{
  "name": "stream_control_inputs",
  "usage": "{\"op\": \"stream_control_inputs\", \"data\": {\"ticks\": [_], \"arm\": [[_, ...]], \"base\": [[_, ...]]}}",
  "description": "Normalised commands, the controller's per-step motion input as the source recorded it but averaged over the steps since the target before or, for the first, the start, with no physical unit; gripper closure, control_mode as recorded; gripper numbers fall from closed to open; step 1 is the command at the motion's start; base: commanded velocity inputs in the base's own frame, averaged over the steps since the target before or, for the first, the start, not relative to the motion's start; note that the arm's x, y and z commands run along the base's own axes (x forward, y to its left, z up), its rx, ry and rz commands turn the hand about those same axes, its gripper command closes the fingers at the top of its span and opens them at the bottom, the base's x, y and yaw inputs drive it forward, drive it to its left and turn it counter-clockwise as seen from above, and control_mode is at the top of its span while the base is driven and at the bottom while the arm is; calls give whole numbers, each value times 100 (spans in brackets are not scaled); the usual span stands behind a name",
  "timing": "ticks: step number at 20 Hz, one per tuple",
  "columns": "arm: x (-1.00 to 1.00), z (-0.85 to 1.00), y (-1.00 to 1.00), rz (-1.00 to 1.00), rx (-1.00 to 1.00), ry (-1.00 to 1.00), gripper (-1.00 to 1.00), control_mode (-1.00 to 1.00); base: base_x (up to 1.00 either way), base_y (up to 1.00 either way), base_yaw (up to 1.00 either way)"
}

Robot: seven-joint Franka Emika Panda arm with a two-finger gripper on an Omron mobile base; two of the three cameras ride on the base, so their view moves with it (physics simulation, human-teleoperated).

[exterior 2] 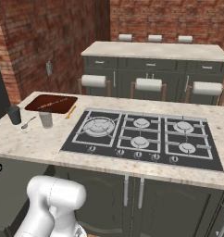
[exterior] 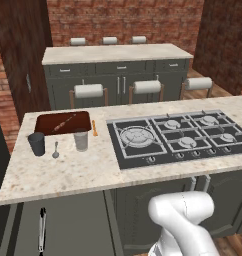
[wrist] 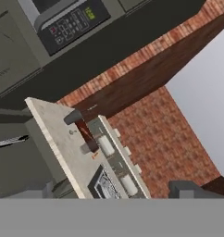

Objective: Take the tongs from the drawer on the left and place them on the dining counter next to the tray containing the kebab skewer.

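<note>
The gripper was open; the kebab skewer lay in the tray on the dining counter, beside 2 cups.

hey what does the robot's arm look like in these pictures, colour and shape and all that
The arm is glossy white with smooth, rounded, bulbous segments, like thick tubes capped with domes. A darker seam shows low down where two segments meet. No cables or markings are visible on it. Of the claw, only two blocky dark grey finger tips, set wide apart, show in the hand view; its other details can't be made out.
</note>
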Motion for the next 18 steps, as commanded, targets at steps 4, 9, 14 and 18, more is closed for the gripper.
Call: {"op": "stream_control_inputs", "data": {"ticks": [4, 9, 14, 18], "arm": [[0, 65, -48, 0, 5, 6, -100, -100], [5, 68, -50, 0, 6, 8, -100, -100], [17, 64, -50, 0, 6, 5, -100, -100], [38, 39, -47, 0, 8, 0, -100, -100]], "base": [[0, 0, 0], [0, 0, 0], [0, 0, 0], [0, 0, 0]]}}
